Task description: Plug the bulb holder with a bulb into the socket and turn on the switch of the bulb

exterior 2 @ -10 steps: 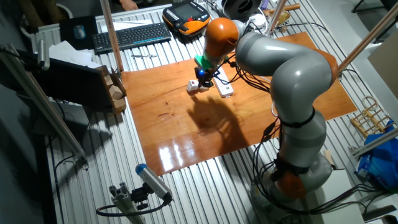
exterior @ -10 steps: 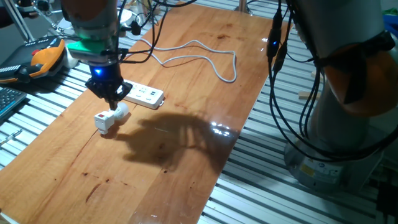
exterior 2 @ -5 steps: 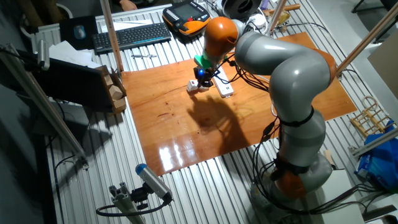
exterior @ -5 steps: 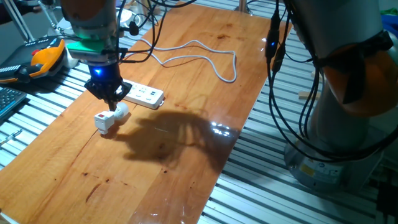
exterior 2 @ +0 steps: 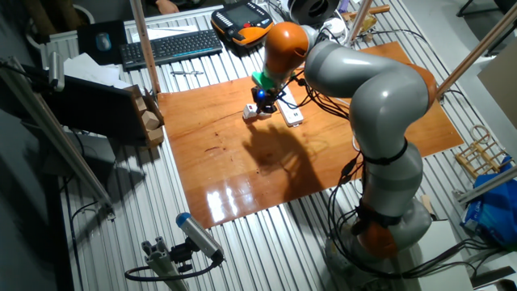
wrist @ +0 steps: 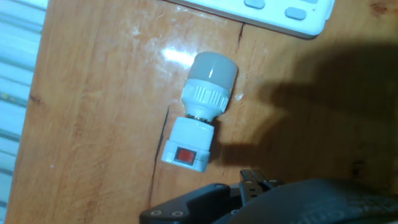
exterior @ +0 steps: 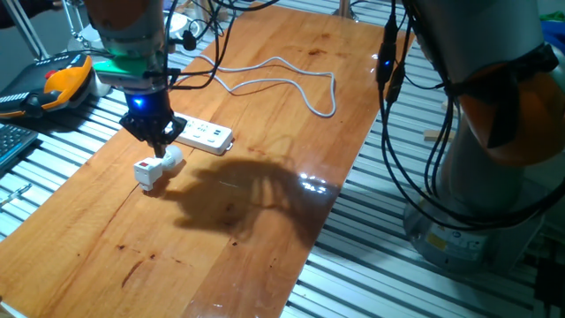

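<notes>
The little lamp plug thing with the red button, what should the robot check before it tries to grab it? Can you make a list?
1. Bulb holder lying free on the table, nothing on top of it: ok.
2. Bulb screwed onto the holder: ok.
3. Switch facing up, so it can be pressed afterwards: ok.
4. Holder apart from the socket, not plugged in yet: ok.
5. Gripper above the holder: ok in one fixed view.
6. Fingers open enough to fit around the holder: not ok; the gripper is shut.
</notes>
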Motion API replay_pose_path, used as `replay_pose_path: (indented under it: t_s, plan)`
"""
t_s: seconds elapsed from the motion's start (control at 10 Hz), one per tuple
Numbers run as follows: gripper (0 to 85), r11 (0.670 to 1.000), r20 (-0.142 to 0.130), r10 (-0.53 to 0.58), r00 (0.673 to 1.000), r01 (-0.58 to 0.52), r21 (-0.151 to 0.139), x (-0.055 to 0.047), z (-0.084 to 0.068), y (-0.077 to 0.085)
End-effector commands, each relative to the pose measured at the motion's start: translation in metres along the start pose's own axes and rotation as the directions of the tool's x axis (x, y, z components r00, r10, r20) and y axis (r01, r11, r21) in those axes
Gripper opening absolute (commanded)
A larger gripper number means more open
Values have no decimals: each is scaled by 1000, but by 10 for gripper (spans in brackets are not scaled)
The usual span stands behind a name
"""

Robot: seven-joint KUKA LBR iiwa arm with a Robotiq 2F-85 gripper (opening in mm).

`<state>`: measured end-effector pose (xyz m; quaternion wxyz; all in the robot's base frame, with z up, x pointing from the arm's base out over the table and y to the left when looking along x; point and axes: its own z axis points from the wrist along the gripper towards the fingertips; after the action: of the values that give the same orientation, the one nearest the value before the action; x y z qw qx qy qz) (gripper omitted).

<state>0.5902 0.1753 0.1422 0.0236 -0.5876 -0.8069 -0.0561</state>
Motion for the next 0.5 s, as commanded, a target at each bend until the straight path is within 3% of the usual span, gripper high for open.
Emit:
replay_pose_path:
  t_s: [0.0, 0.2, 0.4]
  plan:
    - [0, 1000, 1, 25, 1000, -25, -1, 0, 0, 0]
    - [0, 994, -2, 107, 994, -107, -3, 3, 2, 5]
    - [0, 993, -5, 113, 994, -113, 13, 3, 2, 6]
